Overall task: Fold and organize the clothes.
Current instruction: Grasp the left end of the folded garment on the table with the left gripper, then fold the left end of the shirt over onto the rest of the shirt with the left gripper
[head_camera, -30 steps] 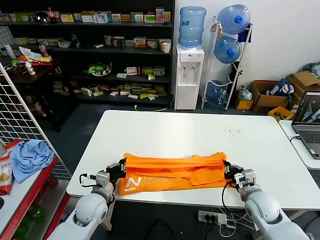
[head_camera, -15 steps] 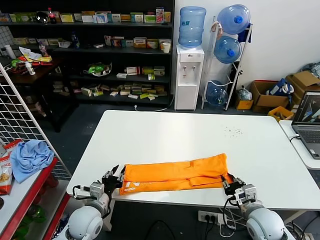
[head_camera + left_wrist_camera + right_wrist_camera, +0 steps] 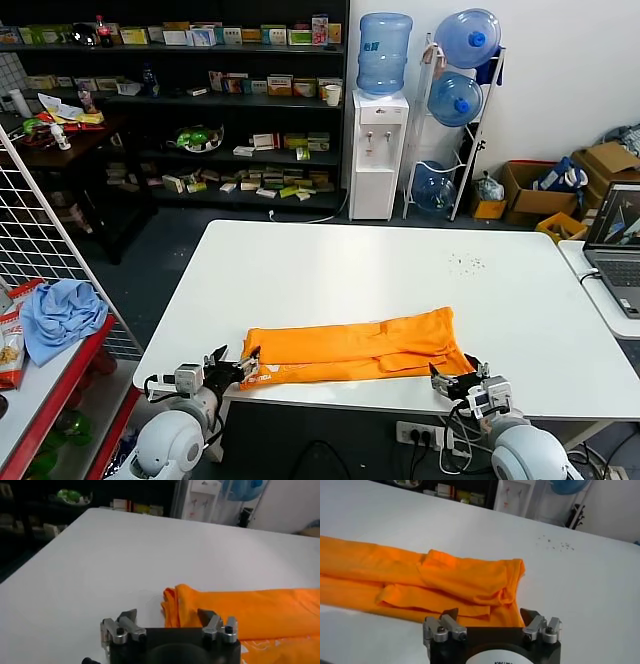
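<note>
Lying at table's near edge, shirt formed a long band. Left gripper at nine o'clock and right gripper at three, both spread, empty. Next fold probably wants matched pinches on both ends.

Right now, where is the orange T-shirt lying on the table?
In the head view the orange T-shirt lies folded into a long strip along the white table's near edge, between the left gripper and the right gripper, both open and off the cloth.

The shirt has gone from lifted to lying flat in a long band. Both grippers, left and right, have let go and pulled back toward 6 o'clock, jaws open.
</note>
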